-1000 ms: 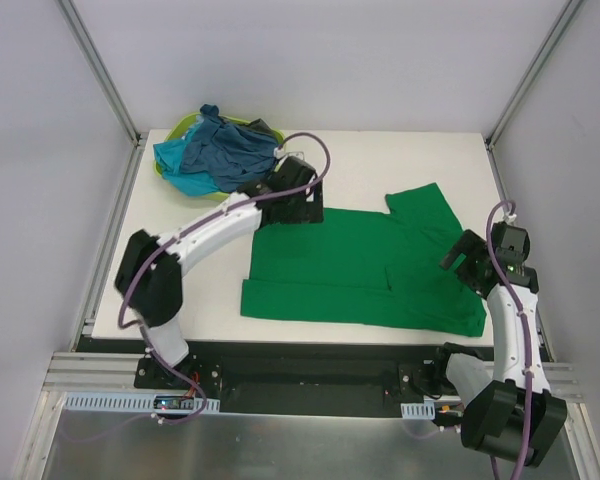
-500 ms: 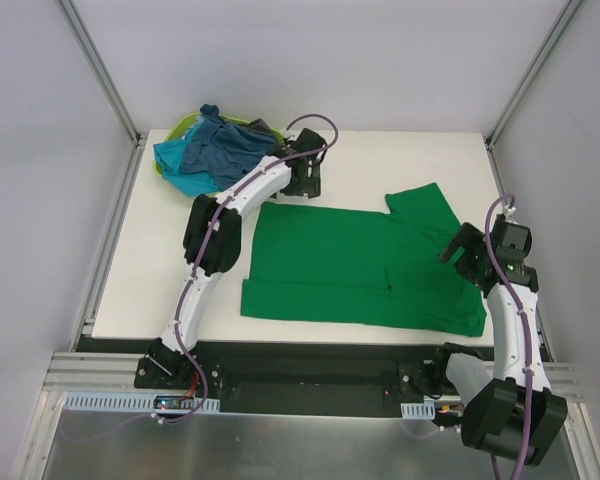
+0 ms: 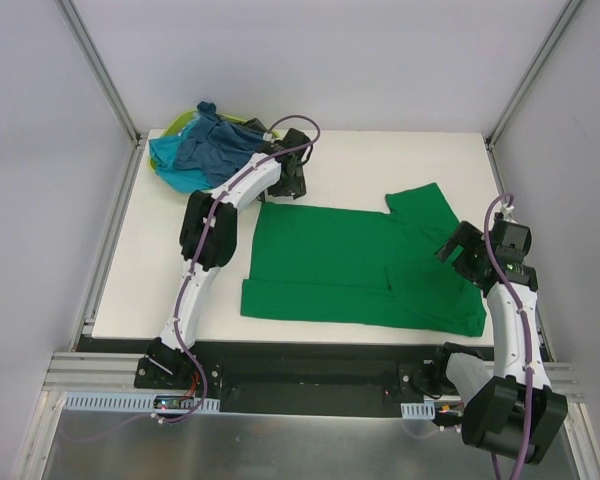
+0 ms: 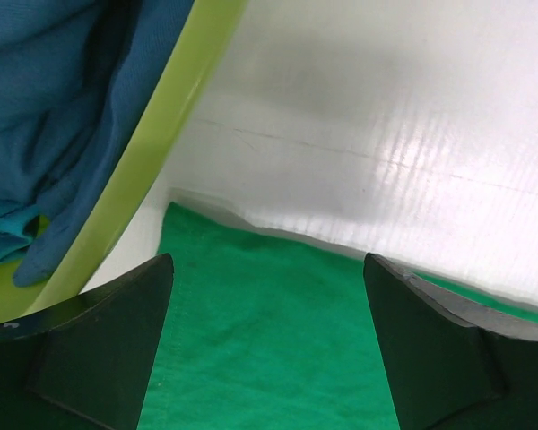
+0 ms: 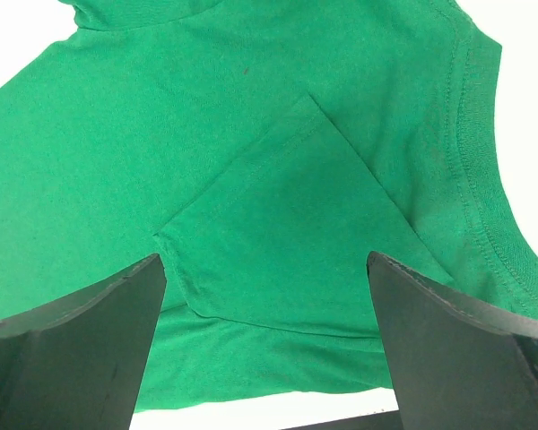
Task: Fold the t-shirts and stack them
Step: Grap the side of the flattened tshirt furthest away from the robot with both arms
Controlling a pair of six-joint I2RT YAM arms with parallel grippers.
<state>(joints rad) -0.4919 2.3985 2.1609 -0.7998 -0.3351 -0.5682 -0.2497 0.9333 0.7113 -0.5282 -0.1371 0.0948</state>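
A bright green t-shirt (image 3: 345,265) lies spread flat on the white table, one sleeve folded in over its body (image 5: 278,224) and the collar (image 5: 480,170) towards the right. More t-shirts, dusty blue (image 3: 220,148) and turquoise (image 3: 165,160), are heaped in the basket. My left gripper (image 3: 288,188) hovers open over the green shirt's far left corner (image 4: 260,340), beside the basket rim, with nothing between its fingers (image 4: 90,349). My right gripper (image 3: 455,252) is open just above the shirt's right side, and only flat cloth lies between its fingers (image 5: 81,349).
A lime-green plastic basket (image 3: 185,125) stands at the table's back left corner; its rim (image 4: 157,152) runs close to my left fingers. The white table (image 3: 370,165) ends at metal frame posts on both sides. Bare table lies behind the shirt.
My left arm has stretched out further back and left, taking its gripper from the shirt's far edge towards the basket. The heap in the basket has shifted slightly left. The right arm has barely moved.
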